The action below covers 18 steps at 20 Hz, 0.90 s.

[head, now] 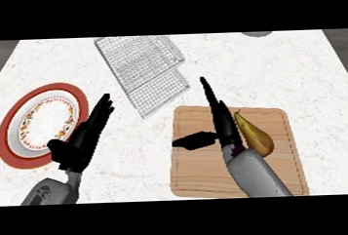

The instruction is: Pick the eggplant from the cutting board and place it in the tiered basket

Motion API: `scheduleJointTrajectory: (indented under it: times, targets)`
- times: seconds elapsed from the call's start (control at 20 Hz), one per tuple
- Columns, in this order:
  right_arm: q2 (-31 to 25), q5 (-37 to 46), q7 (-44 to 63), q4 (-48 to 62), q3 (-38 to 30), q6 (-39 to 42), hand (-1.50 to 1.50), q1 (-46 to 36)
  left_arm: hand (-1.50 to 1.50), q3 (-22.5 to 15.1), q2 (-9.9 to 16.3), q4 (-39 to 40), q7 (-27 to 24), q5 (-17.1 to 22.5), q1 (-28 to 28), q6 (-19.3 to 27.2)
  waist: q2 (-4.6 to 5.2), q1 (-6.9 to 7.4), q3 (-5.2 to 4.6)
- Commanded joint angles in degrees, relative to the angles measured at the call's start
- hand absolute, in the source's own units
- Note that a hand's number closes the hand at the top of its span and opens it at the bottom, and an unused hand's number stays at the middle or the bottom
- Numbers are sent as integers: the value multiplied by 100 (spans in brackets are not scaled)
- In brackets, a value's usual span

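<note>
A brown-yellow eggplant [254, 134] lies on the wooden cutting board [200, 174] at the right of the counter. My right hand [222, 122] stands edge-on over the board, its straight fingers along the eggplant's left side and its thumb spread out to the left; it is open and holds nothing. The wire tiered basket [146, 69] sits at the back, above and left of the board. My left hand [84, 137] rests open at the lower left, fingers pointing up.
A red-rimmed patterned plate [40, 124] lies at the left edge, just beside my left hand. A grey round object [257, 33] shows at the counter's far edge. White marble counter lies between the board and the plate.
</note>
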Motion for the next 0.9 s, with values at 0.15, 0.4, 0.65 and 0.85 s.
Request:
scheduleJointTrajectory:
  times: [0.15,0.4,0.65,0.85]
  targets:
    - [-500,1149,1545,-814,661,254,-150,-812,0,179,10,425,-431,-49,146,-311,-88,-154,-14]
    - [-1335,2012,3191,-535,1339,1624,-150,-1653,0,124,-60,333,-76,-87,-24,-104,-150,-183,-47]
    - [-1702,1953,4440,-869,2054,3641,-150,-2099,0,146,-7,304,-106,-42,64,-201,-201,-219,-49]
    - [-1408,1265,5694,-1364,1986,5068,-150,-2531,0,149,-102,191,0,-47,53,-97,-154,-184,-22]
